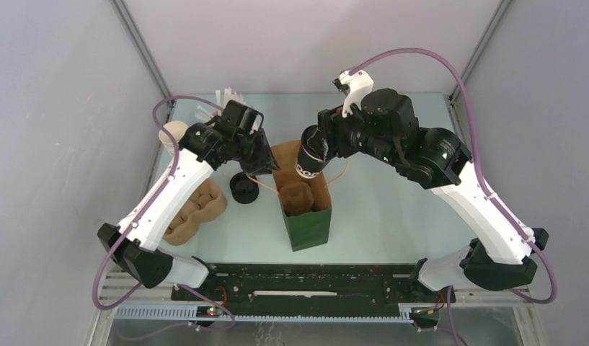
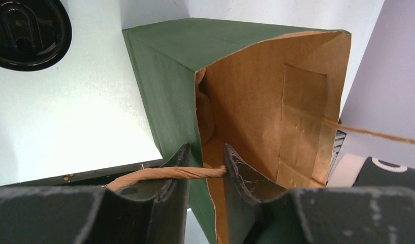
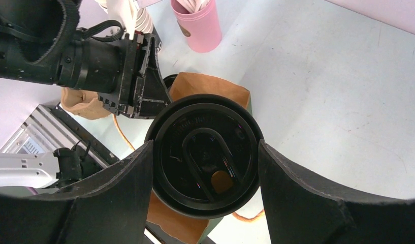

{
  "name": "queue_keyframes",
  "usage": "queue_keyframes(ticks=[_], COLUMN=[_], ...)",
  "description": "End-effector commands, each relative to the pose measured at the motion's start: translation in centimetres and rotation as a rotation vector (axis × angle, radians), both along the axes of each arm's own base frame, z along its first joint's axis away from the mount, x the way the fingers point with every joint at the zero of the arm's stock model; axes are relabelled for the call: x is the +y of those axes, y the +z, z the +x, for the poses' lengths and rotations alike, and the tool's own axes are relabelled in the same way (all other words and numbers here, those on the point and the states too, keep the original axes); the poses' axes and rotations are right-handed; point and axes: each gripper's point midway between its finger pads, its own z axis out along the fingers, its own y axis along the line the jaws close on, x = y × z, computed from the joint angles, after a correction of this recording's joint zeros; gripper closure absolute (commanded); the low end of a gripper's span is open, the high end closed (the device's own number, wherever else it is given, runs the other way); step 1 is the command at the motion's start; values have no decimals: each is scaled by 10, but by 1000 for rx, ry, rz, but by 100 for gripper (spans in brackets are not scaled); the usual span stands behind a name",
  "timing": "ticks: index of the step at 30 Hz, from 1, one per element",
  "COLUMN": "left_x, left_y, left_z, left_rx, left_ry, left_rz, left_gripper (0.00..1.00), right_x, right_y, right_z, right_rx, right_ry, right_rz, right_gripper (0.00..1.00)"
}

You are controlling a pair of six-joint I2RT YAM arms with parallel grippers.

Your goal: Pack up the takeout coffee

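The right pincer stands wide, its two fingers pressed against opposite sides of the takeout coffee. This is a small dark cup under a round black lid, and the wrist camera looks straight down onto that lid. From above, the cup hangs tilted in the air over the rear of the green paper bag, above its open mouth. I cannot tell whether the cup's base has passed the rim. The bag stands upright on the table, its brown inside showing, with a lumpy brown shape (perhaps a moulded carrier) sitting in it.

The left pincer is at the bag's left rim with its jaws partway apart. One finger is outside the green wall and the other finger is inside, with a gap visible between the paper and that inner finger. The bag's twisted paper handle lies across the gap, over the outer finger, with its end touching the inner one. Neither the wall nor the cord looks clamped.

Just beside the bag on its left sits a squat stack of black lids. Beyond that, brown pulp carriers lie near the left arm. A pink cup stands well apart at the back of the table.
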Motion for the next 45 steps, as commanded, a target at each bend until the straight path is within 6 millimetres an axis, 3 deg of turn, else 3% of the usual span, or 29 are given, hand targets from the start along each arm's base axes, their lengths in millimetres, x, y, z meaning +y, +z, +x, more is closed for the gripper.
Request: queue_keyframes(ticks=[1, 5, 11, 14, 20, 26, 32, 37, 41, 45], left_x=[-3, -9, -18, -25, -29, -40, -51, -53, -57, -58], left_y=[-3, -2, 23, 37, 84, 115, 100, 74, 70, 70], left_z=[11, 12, 18, 24, 39, 46, 48, 46, 42, 41], left_rx=[-26, -33, -121, -157, -294, -413, -502, -491, -492, -502], left_ry=[18, 7, -13, -20, 9, 30, 47, 72, 87, 81], left_rz=[10, -20, -94, -134, -209, -319, -453, -495, -501, -499], left_gripper=[68, 83, 100, 100, 100, 100, 100, 100, 100, 100], right_x=[2, 2, 3, 4, 1, 2, 0, 0, 1, 2], right_y=[13, 12, 9, 11, 16, 16, 4, -30, -56, -65], right_z=[-3, -4, -4, -4, -1, 8, 23, 35, 35, 32], right_rx=[-38, -42, -47, -56, -89, -135, -231, -311, -350, -365], right_ry=[10, 16, 23, 27, 15, 6, -25, -31, 3, 34], right_rz=[20, 9, 0, 1, 1, -23, -61, -130, -182, -200], right_gripper=[67, 67, 67, 67, 67, 67, 67, 69, 70, 71])
